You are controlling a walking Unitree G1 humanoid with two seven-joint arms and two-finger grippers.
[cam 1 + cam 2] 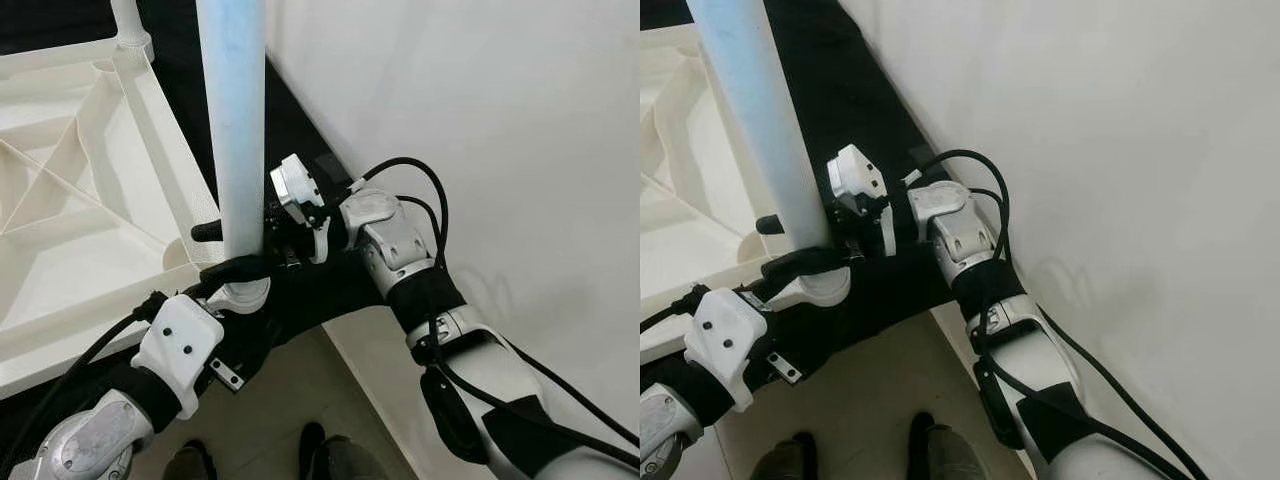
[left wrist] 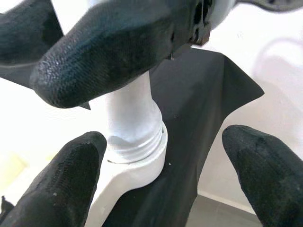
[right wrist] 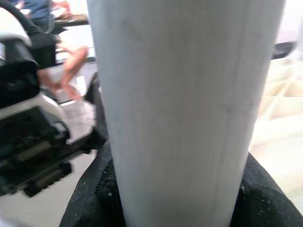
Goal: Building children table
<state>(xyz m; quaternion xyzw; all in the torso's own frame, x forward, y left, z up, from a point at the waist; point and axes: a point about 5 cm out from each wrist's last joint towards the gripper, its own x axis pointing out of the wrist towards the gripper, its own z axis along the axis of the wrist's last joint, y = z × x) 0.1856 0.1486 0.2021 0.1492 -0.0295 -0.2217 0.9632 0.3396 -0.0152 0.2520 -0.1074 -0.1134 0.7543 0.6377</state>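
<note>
1. The upturned tabletop (image 1: pixel 70 200) lies on a black cloth (image 1: pixel 300 130); its corner sits near the white wall (image 1: pixel 480 120), leaving only a narrow wedge of cloth between them. Beige floor (image 1: pixel 290 390) opens below the cloth's edge, beside the robot's feet (image 1: pixel 320 450).
2. The tabletop is white moulded plastic, its underside ribbed with diagonal struts. The leg (image 1: pixel 235 120) is a smooth pale round tube with a threaded collar at its base, seated in the socket (image 2: pixel 137 165).
3. The leg stands upright at the near corner, long axis vertical, foot end up.
4. The right gripper (image 1: pixel 268 232) is clenched round the leg low down. The left gripper (image 1: pixel 238 270) is open beside the socket.
</note>
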